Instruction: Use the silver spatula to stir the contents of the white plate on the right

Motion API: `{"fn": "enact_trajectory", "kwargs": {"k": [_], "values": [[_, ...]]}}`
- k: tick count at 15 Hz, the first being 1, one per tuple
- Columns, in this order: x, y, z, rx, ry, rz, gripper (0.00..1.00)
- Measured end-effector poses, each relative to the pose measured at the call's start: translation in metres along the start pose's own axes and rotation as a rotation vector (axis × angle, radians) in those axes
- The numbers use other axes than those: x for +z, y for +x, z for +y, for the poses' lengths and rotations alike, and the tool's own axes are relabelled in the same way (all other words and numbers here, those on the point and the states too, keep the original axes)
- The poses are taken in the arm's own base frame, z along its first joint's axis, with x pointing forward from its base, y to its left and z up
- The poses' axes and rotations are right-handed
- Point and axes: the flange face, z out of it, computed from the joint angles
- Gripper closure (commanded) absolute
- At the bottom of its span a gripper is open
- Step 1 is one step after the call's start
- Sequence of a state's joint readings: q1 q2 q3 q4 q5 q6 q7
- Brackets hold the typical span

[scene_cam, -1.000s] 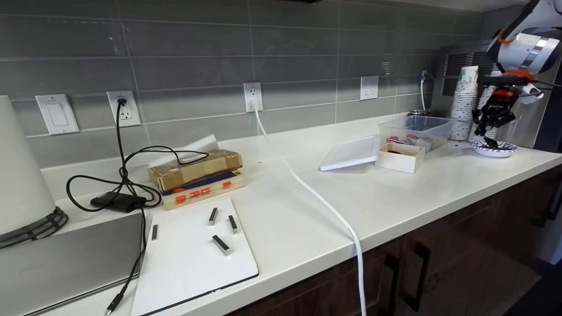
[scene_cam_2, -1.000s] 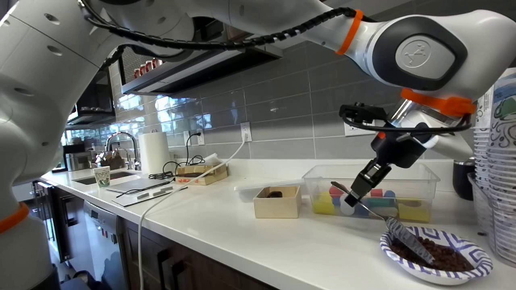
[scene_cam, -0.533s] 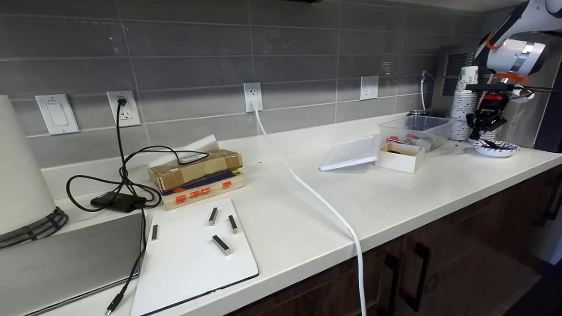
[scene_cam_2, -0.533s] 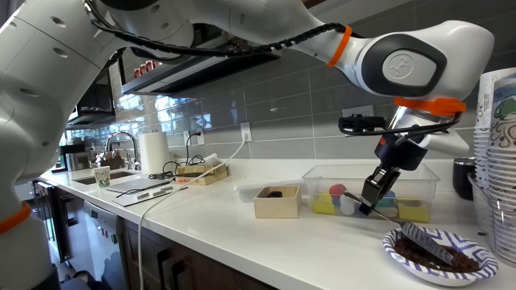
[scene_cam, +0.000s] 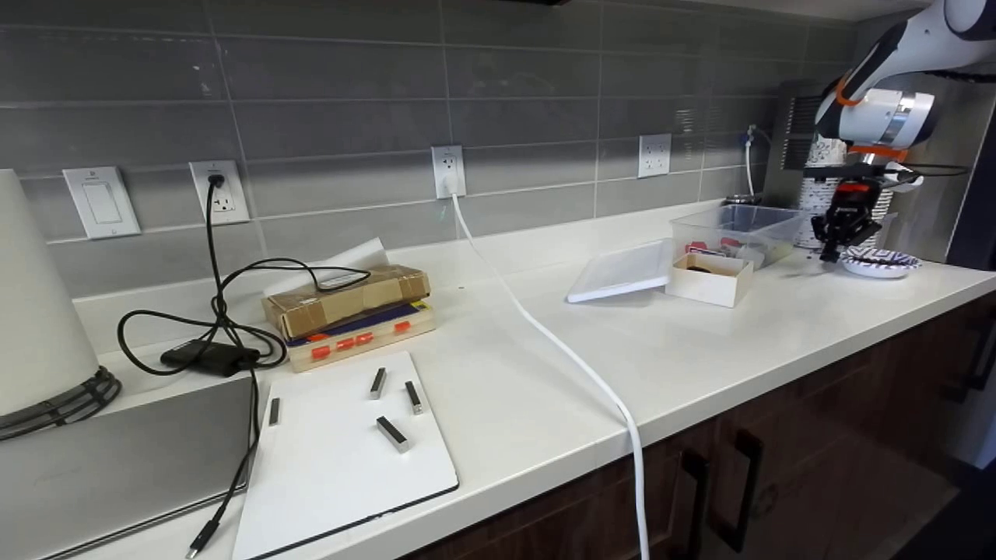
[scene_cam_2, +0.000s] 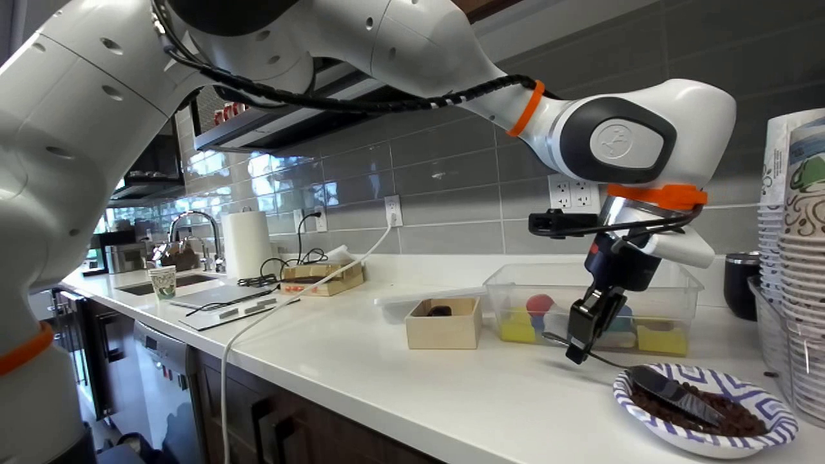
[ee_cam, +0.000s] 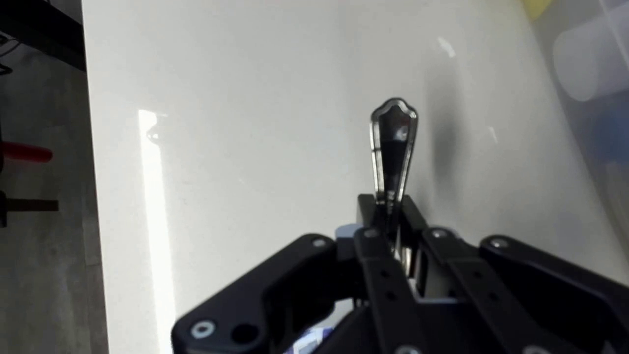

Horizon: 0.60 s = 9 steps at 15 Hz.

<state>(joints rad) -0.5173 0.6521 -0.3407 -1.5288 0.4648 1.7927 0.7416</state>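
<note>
The white plate (scene_cam_2: 715,446), a shallow dish with a purple-blue patterned rim, stands on the counter in both exterior views (scene_cam: 879,271). It holds small brown bits (scene_cam_2: 741,420). My gripper (scene_cam_2: 577,353) is low above the counter beside the plate, shut on the handle of the silver spatula (scene_cam_2: 673,393). The spatula slopes gently down, with its blade in the plate over the brown bits. In the wrist view the handle end (ee_cam: 393,142) sticks out beyond the fingertips (ee_cam: 386,209); the blade is hidden and only a bit of plate rim (ee_cam: 310,340) shows.
A clear plastic bin (scene_cam_2: 677,283) with colored items stands behind the gripper. A small wooden box (scene_cam_2: 443,332) and a white lid (scene_cam: 622,272) are beside it. Tall stacks of paper cups (scene_cam_2: 802,270) stand beyond the plate. The counter's front edge (scene_cam_2: 387,415) is close.
The gripper has moved down and away from the cup stacks, still holding the handle. The spatula now lies flatter; its blade has slid farther into the plate, then settled. The plate shifted slightly.
</note>
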Motion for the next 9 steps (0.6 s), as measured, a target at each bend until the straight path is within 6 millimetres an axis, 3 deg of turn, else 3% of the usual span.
{"fn": "enact_trajectory", "kwargs": {"k": [8,9], "values": [[0.0028,-0.0012,-0.0023,0.002,-0.003,0.007,0.01],[0.0026,-0.0006,-0.0018,0.003,-0.003,0.007,0.0]]}}
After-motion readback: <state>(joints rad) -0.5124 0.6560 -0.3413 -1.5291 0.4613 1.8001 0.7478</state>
